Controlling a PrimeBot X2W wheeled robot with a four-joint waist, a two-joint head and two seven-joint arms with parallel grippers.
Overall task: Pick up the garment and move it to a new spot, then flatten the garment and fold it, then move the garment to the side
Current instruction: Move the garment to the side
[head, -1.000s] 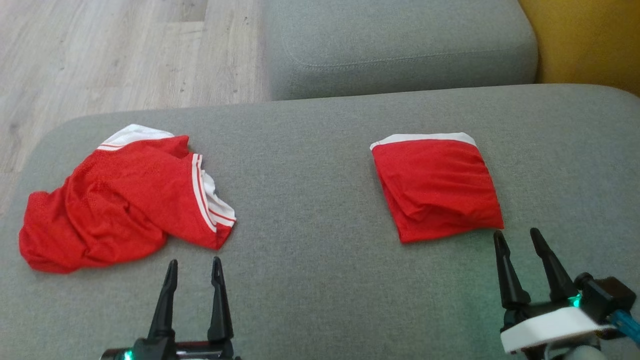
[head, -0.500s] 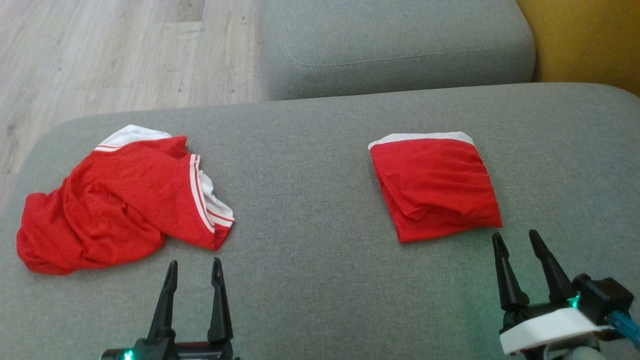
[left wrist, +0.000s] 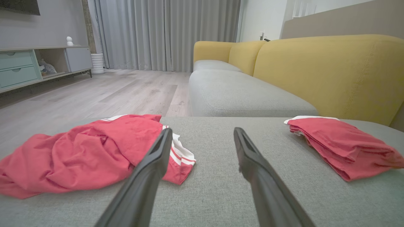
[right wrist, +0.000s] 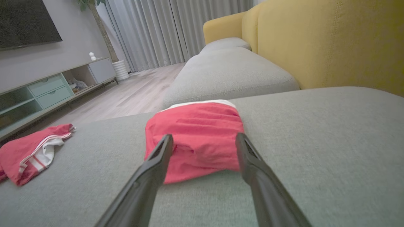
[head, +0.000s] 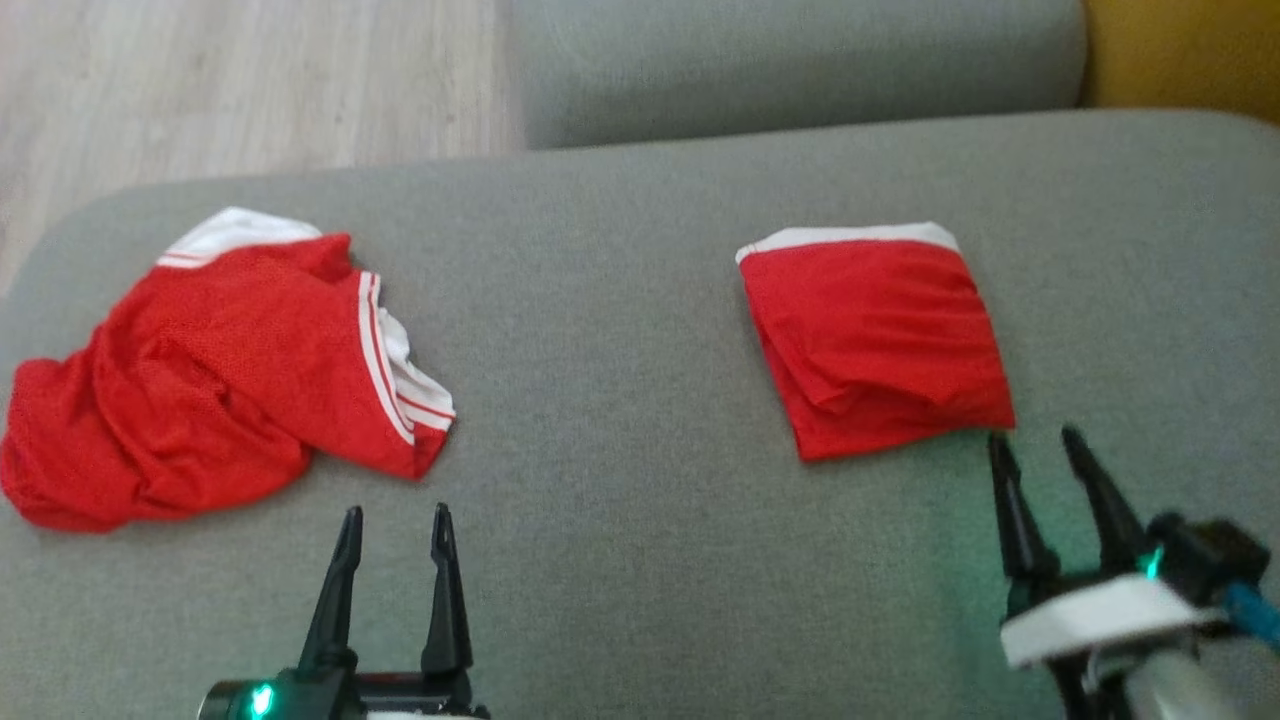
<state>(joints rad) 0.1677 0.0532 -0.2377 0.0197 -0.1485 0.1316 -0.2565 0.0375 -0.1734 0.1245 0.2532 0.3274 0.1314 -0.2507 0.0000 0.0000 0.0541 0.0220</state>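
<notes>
This is a home living room: a yellow-backed sofa (left wrist: 315,69) with grey seat cushions (left wrist: 240,97), a wall-mounted television (right wrist: 28,22) above a low cabinet (left wrist: 19,67) with drawers, floor-length grey curtains (left wrist: 164,34), and a pale wood floor (left wrist: 110,94).

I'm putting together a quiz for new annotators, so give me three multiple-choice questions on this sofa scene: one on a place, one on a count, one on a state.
1. Where does the folded garment lie relative to the crumpled garment?
A. On top of it
B. To the robot's right of it, apart
C. On the floor

2. How many red garments lie on the grey cushion?
A. One
B. Two
C. Three

3. What is the state of the right hand?
A. Open, holding nothing
B. Shut on cloth
C. Shut, empty

Answers:
1 B: in the head view, bare cushion separates the two.
2 B: one is crumpled and one is folded.
3 A: its fingers stand apart and grip no cloth.
</notes>
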